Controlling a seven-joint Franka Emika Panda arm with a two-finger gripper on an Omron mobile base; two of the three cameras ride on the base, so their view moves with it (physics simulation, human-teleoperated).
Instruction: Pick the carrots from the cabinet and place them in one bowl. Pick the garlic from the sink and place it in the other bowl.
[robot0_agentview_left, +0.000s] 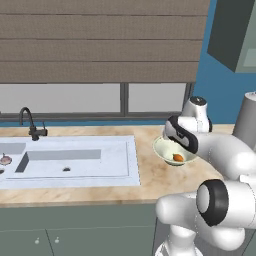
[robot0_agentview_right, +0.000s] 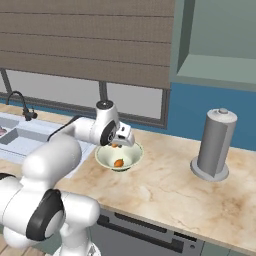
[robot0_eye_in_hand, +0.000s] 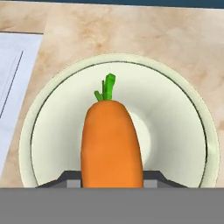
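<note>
The step in hand is judged to be the placing of a carrot in the shallow bowl. The tool (robot0_agentview_right: 119, 142) is held just above the cream-green bowl (robot0_agentview_right: 133, 157), which stands on the bench (robot0_agentview_right: 165, 192) to the right of the sink (robot0_agentview_left: 115, 165). In the hand view a carrot (robot0_eye_in_hand: 111, 146) is seen pinched between the two dark finger tips, its green top pointing away from the camera, with the inside of the bowl directly beyond it. In the right base view a small orange shape shows at the tool, over the far rim of the bowl.

The next move is judged to call for a spreading of the finger tips so that the held carrot drops into the bowl, followed by a lift clear of the rim.

Count of things:
- Carrots: two. One is held in the tool; a second carrot (robot0_agentview_left: 178, 158) lies on the bottom of the bowl.
- Bowls: one is seen, the cream-green one.
- Garlic: one pinkish-white bulb (robot0_agentview_left: 6, 160) is seen at the far left of the sink area.
- Wall cabinet (robot0_agentview_right: 215, 40): one, hung up on the right, its interior open to view.
</note>
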